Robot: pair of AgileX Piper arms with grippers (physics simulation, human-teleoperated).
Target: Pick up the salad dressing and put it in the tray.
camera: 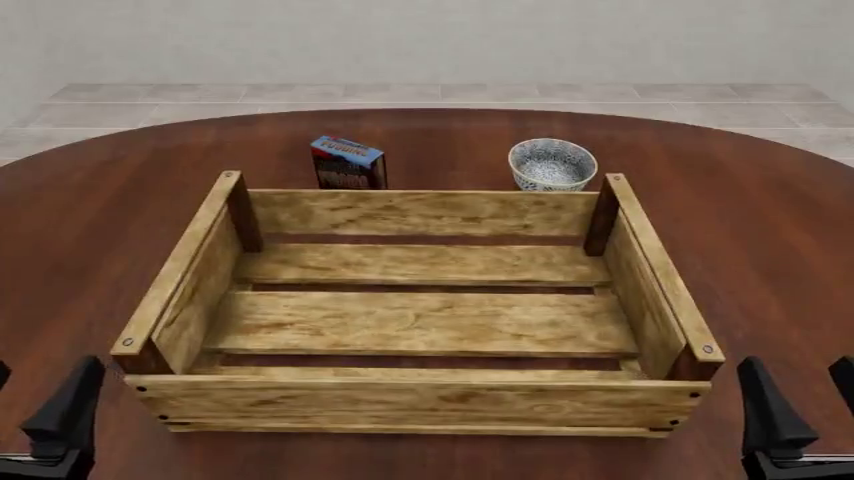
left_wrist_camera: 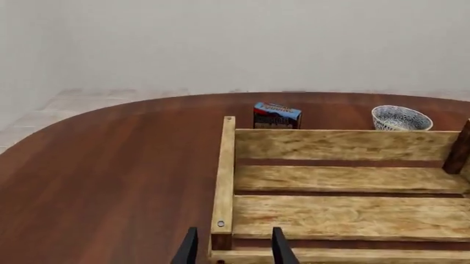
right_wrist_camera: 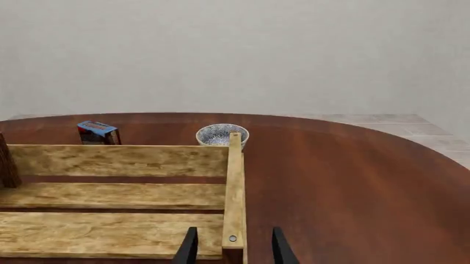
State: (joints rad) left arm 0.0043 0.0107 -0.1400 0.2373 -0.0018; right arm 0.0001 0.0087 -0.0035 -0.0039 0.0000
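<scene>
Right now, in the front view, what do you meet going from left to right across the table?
Left gripper → blue-and-red box → white patterned bowl → right gripper. The tray spans the middle, so it has no single place in the order. No salad dressing shows in this view.

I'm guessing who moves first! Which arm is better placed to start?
Neither left nor right, as far as shows: no bottle is in view. The left gripper and right gripper both hang open beside the crate's near corners, equally placed.
</scene>
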